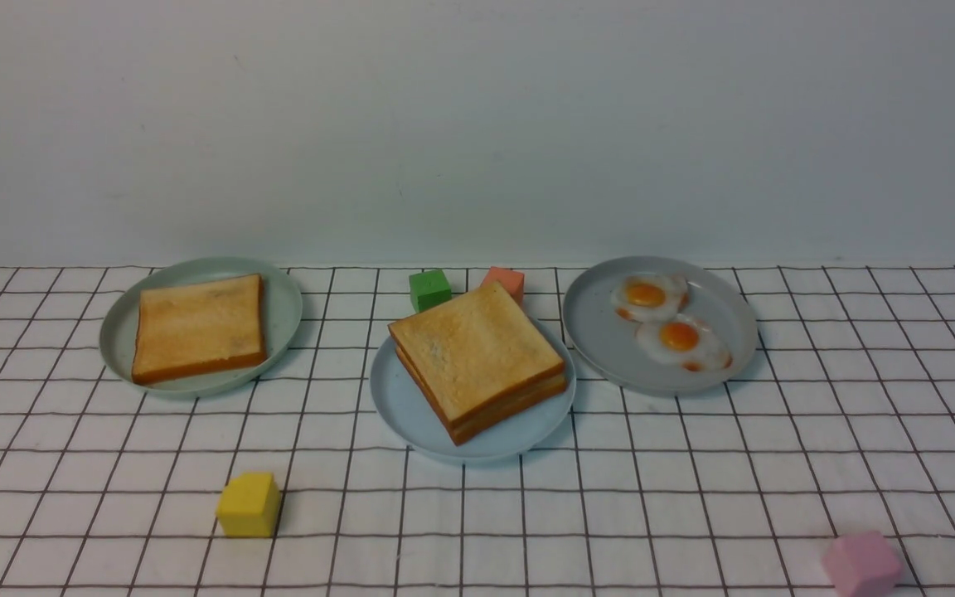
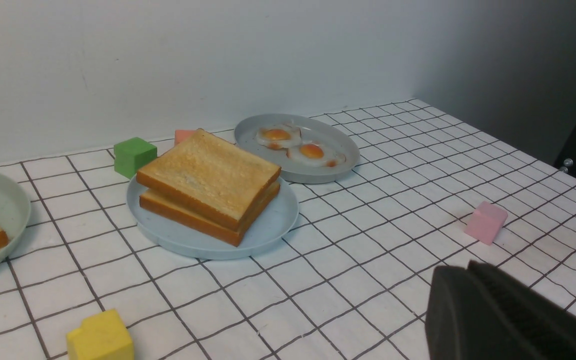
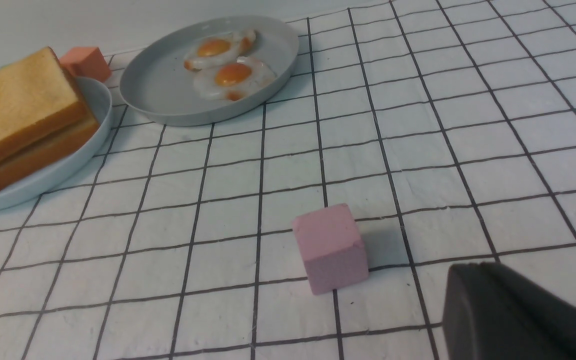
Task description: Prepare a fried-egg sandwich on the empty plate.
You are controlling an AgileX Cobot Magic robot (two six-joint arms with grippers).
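We've got the sandwich (image 1: 477, 352) on the light blue plate (image 1: 401, 414), out ahead of both grippers and well apart from either; nothing's clamped on it. R gripper (image 3: 473, 275): tips together, nothing held. L gripper (image 2: 463, 272): tips together; nothing seen in it.

Build looks done or v. nearly, we'd say, but no egg shows btwn the slices from any cam, so we can't confirm filling. Main risk: we call it done w/ egg missing or off-centre.

Top slice sits a bit skewed on the lower one. If we go back in to square it, a tip pushing one edge cd slide it further, or squeeze egg out; pressing nr the rim might tip the plate.

Arms backing off: yellow block (image 1: 248, 506), on L gripper's side, & pink block (image 3: 330, 247), nearer R gripper, cd get knocked if either sweeps low. Spare eggs (image 1: 664, 323) & lone toast (image 1: 200, 327) are far fwd of the tips; best we leave 'em alone.
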